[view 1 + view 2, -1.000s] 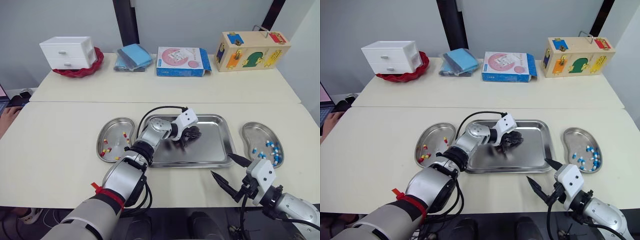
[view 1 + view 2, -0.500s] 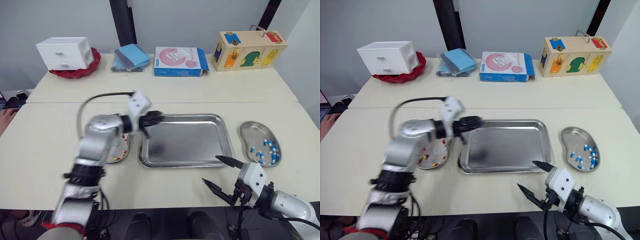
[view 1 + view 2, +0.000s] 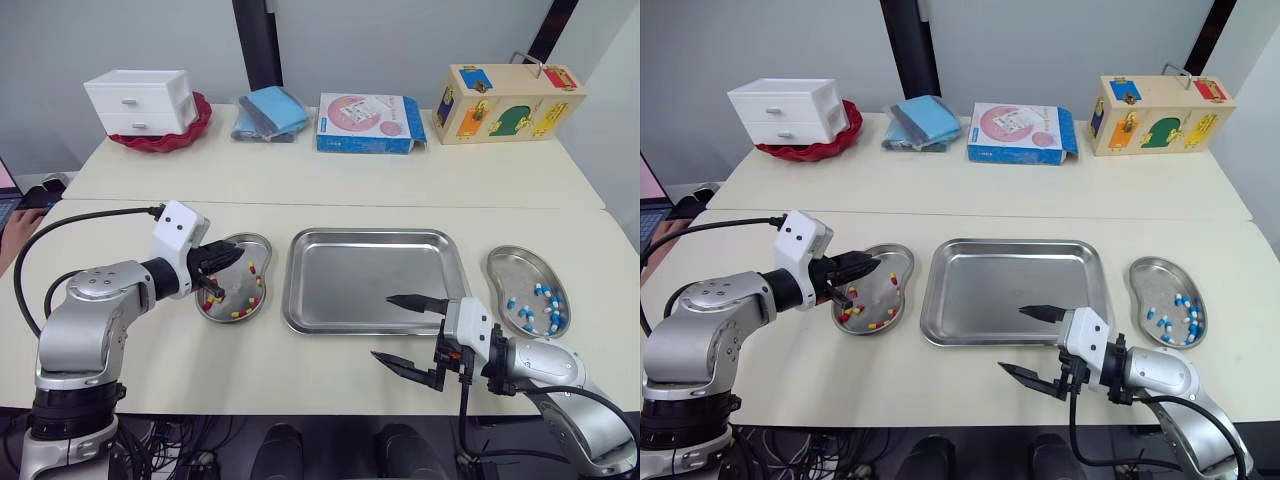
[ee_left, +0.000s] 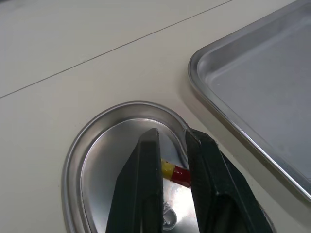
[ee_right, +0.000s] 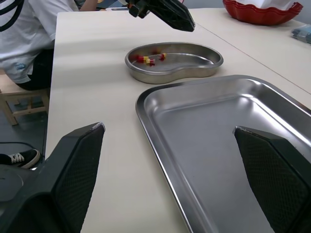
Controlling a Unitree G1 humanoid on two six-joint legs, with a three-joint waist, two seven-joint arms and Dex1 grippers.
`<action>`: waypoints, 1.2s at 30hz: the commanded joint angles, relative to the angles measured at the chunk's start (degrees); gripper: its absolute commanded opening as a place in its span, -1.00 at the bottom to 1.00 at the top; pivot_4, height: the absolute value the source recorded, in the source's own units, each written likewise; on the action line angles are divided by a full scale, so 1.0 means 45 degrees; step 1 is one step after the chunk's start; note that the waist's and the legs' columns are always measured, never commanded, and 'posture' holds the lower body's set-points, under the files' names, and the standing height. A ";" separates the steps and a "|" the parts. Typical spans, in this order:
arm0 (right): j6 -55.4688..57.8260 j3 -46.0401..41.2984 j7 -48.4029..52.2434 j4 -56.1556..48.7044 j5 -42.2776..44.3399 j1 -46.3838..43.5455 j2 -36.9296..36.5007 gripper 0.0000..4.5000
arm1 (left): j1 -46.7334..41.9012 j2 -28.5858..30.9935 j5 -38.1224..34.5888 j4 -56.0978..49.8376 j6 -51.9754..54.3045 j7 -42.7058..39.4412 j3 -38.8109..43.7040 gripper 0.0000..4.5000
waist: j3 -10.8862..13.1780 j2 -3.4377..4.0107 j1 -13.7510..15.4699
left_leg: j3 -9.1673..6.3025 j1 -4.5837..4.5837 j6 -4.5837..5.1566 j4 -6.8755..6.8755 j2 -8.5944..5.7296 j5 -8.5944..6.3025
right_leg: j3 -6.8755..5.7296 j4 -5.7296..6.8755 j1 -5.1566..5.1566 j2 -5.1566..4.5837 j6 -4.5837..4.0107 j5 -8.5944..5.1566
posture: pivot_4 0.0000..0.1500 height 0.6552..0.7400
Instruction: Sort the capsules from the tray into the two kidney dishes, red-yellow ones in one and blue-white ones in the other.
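The steel tray [image 3: 370,285] in the middle holds no capsules. Left of it, the left kidney dish [image 3: 262,241] has several red-yellow capsules [image 3: 240,312]. My left gripper [image 3: 222,262] hovers over that dish. In the left wrist view its fingers [image 4: 146,165] are shut on a red-yellow capsule [image 4: 175,172] above the dish [image 4: 92,145]. The right kidney dish [image 3: 493,262] holds several blue-white capsules [image 3: 535,305]. My right gripper [image 3: 380,327] stands wide open with nothing in it, low at the tray's front edge [image 5: 160,145].
On the back table stand a white drawer box [image 3: 140,102] on a red basket, blue cloths [image 3: 268,112], a blue-pink carton [image 3: 370,122] and a wooden toy box [image 3: 508,102]. A person in a white shirt [image 5: 24,39] sits at the table's left end.
My left arm has swung from the tray leftward to above the left kidney dish. My right gripper has moved leftward along the tray's front edge. The camera has shifted.
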 commanded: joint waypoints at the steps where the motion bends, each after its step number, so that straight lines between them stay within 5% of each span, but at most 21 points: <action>1: 0.0003 0.0059 0.0058 -0.0256 0.0297 -0.0118 0.0051 1.00 | 0.0217 0.0256 -0.0308 -0.0394 -0.0070 0.0307 0.0575 -0.48 | 0.0000 0.0001 -0.0021 | 0.0000 0.0000 0.0000 0.0000 0.0000 0.0000 | 0.0001 0.0000 0.0000 0.0000 0.0000 0.0000 | 1.00 1.00; 11: 0.0034 0.0079 -0.0021 -0.0289 0.0254 -0.0077 -0.0010 1.00 | 0.0791 0.0686 -0.1409 -0.0707 0.0170 0.0419 0.1286 0.95 | 0.0001 0.0002 -0.0036 | 0.0002 0.0001 0.0000 -0.0001 0.0001 0.0000 | 0.0004 0.0001 -0.0004 0.0000 0.0000 0.0000 | 1.00 1.00; 19: -0.0132 -0.1231 -0.0567 -0.0539 0.0144 0.0498 -0.0299 1.00 | 0.3418 0.1587 -0.2054 -0.1080 -0.1132 -0.0717 0.3532 0.99 | 0.0003 0.0005 -0.0049 | 0.0015 0.0002 -0.0001 -0.0011 0.0005 -0.0001 | 0.0017 0.0000 -0.0012 0.0000 -0.0004 -0.0002 | 1.00 1.00; 29: 0.1454 -0.8739 0.1716 0.0398 0.2359 0.4256 -0.3139 1.00 | 0.6587 0.2898 -0.1484 0.1429 -0.4226 -0.3032 0.5480 0.99 | 0.0007 -0.0011 0.0032 | 0.0031 0.0013 0.0001 -0.0014 -0.0005 -0.0003 | 0.0022 -0.0018 0.0000 -0.0014 -0.0011 -0.0006 | 1.00 1.00; 36: 0.0561 -1.0714 0.3984 0.3296 0.1476 0.4692 -0.4934 1.00 | 0.7787 0.3417 -0.0773 0.1797 -0.4824 -0.3165 0.5443 0.99 | 0.0012 -0.0018 -0.0069 | 0.0064 0.0031 0.0002 -0.0017 0.0008 -0.0004 | 0.0053 -0.0017 -0.0005 -0.0005 -0.0018 -0.0015 | 1.00 1.00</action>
